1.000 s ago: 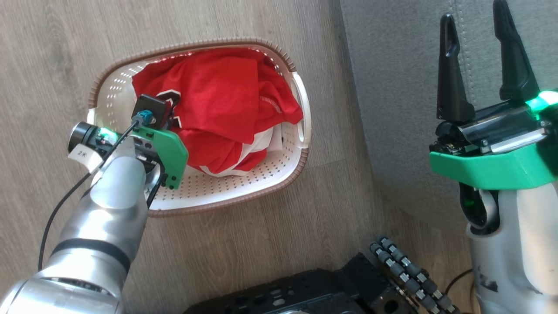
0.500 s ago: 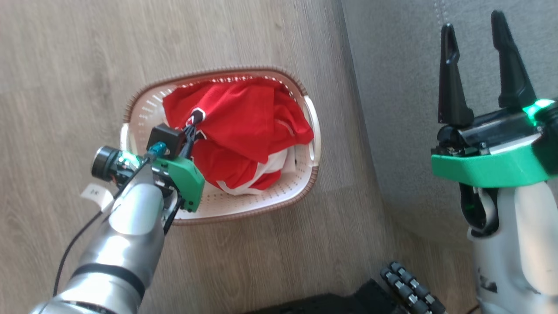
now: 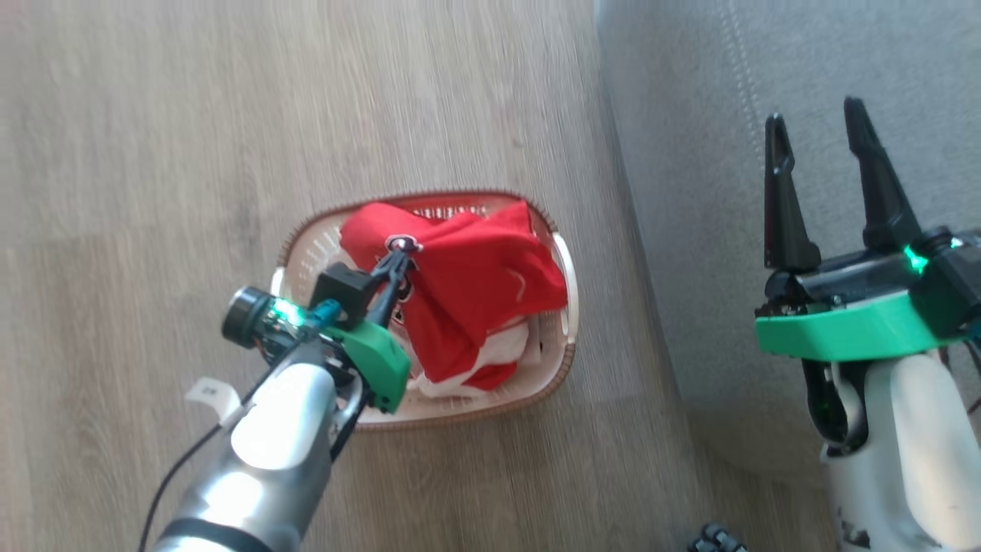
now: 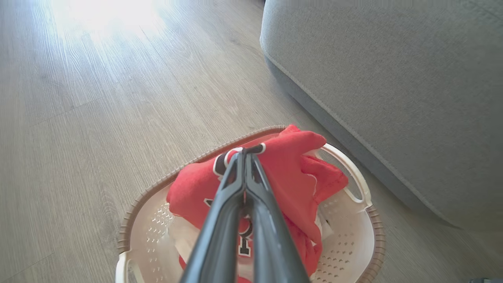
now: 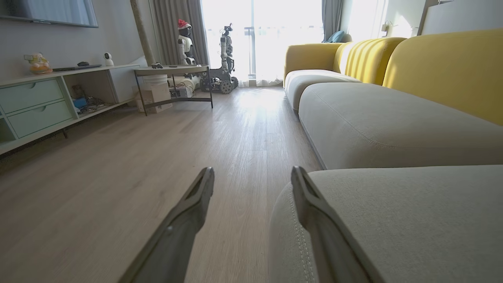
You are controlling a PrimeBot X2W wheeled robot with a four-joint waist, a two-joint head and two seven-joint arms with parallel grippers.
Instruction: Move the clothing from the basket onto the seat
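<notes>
The clothing (image 3: 475,291), a red jersey with white panels and a black number, is bunched in the cream basket (image 3: 563,337) on the wooden floor. My left gripper (image 3: 400,259) is shut on a raised fold of the clothing (image 4: 290,173), which peaks above the basket rim (image 4: 129,220). The grey seat (image 3: 690,115) lies to the basket's right. Over the seat's front edge my right gripper (image 3: 816,130) hangs open with nothing between its fingers; in the right wrist view the right gripper (image 5: 253,175) points along the seat (image 5: 393,125).
Wooden floor (image 3: 191,115) surrounds the basket. The right wrist view shows yellow sofa backs (image 5: 440,63), a low cabinet (image 5: 39,106), a small table (image 5: 173,78) with boxes under it and another robot (image 5: 226,59) by the window.
My left gripper has risen, pulling a fold of the clothing up out of the heap. The head view has shifted, so the basket sits lower and smaller in the picture.
</notes>
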